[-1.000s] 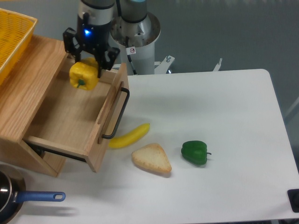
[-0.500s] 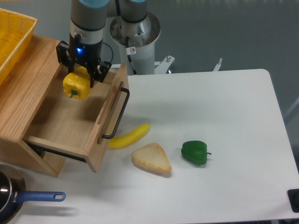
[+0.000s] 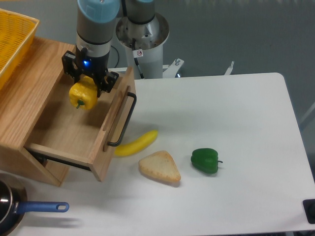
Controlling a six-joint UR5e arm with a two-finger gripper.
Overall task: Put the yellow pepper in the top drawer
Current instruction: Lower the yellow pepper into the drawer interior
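Note:
The yellow pepper (image 3: 82, 96) is glossy, stem pointing down, held in my gripper (image 3: 86, 87), which is shut on its top. It hangs inside the open top drawer (image 3: 74, 132), over the rear part of the drawer floor. I cannot tell whether it touches the floor. The drawer is light oak, pulled out toward the table, with a black bar handle (image 3: 123, 120) on its front panel.
A yellow banana (image 3: 137, 143), a slice of bread (image 3: 159, 167) and a green pepper (image 3: 204, 161) lie on the white table right of the drawer. A yellow mesh basket (image 3: 14, 37) sits on the cabinet top. A pan with a blue handle (image 3: 42, 207) is at bottom left.
My gripper has moved left and then down with the yellow pepper, lowering it deeper into the open drawer. Nothing else has moved.

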